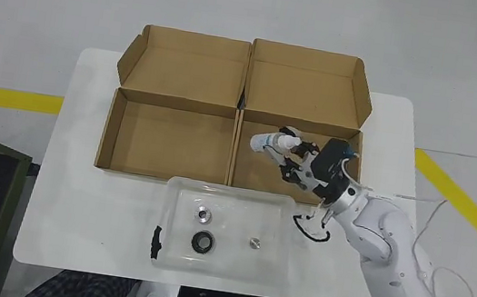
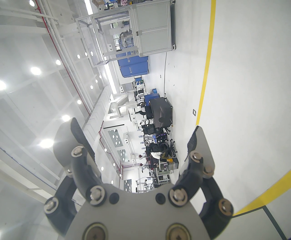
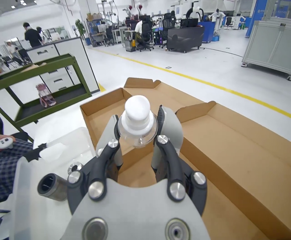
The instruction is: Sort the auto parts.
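The white table (image 1: 77,190) fills the middle of the top view. On it stand 2 open cardboard boxes, the left box (image 1: 166,143) and the right box (image 1: 253,176), touching side by side, with lids folded back toward the upper edge. Just below them, at lower centre, lies a clear plastic tray (image 1: 240,206). The right hand (image 1: 291,156) is over the right box, a little right of centre, clamped on a white part (image 1: 271,142) with a clear round body. The left hand (image 2: 136,127) has its fingers apart with nothing between them, and it faces the room. In the tray lie 3 small pieces, apart from one another: a metal sleeve (image 1: 202,214), a black ring (image 1: 202,242) and a small metal piece (image 1: 255,242). A black piece (image 1: 155,242) sits at the tray's left edge.
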Controlling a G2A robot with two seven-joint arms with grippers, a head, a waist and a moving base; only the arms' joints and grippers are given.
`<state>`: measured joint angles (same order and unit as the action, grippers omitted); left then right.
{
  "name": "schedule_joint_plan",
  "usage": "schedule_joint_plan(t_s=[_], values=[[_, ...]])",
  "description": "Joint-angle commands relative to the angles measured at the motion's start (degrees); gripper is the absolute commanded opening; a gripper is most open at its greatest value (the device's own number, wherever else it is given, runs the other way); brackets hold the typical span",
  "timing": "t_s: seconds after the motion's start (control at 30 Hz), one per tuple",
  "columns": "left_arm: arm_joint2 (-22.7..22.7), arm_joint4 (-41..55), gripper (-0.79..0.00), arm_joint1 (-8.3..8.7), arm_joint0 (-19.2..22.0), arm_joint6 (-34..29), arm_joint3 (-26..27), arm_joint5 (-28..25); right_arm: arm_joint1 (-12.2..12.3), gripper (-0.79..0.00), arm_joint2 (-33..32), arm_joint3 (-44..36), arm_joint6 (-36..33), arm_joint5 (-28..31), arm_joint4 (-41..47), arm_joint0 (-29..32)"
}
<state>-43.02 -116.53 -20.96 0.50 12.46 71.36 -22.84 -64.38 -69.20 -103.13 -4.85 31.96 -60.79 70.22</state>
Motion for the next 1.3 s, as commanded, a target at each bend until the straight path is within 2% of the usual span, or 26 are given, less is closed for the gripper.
schedule_joint_plan(t_s=[0.0,0.63,1.07,1.17,1.23,1.27], values=[[0.00,0.00,0.000,0.00,0.00,0.00,0.00,0.00,-0.13,-0.785,0.72,0.72,-1.03,-0.50,-1.30,-1.17],[0.00,0.00,0.000,0.00,0.00,0.00,0.00,0.00,-2.77,-0.785,9.94,16.49,-7.30,-2.39,-4.60,-15.36],[0.00,0.00,0.000,0.00,0.00,0.00,0.00,0.00,-4.77,-0.785,15.35,23.24,-8.84,-3.86,-6.63,-20.33],[0.00,0.00,0.000,0.00,0.00,0.00,0.00,0.00,-4.99,-0.736,15.72,23.96,-9.15,-4.00,-7.13,-20.75],[0.00,0.00,0.000,0.00,0.00,0.00,0.00,0.00,-5.09,-0.646,15.85,24.31,-9.23,-4.02,-7.47,-20.89],[0.00,0.00,0.000,0.00,0.00,0.00,0.00,0.00,-5.14,-0.573,15.87,24.51,-9.19,-4.08,-7.56,-20.91]])
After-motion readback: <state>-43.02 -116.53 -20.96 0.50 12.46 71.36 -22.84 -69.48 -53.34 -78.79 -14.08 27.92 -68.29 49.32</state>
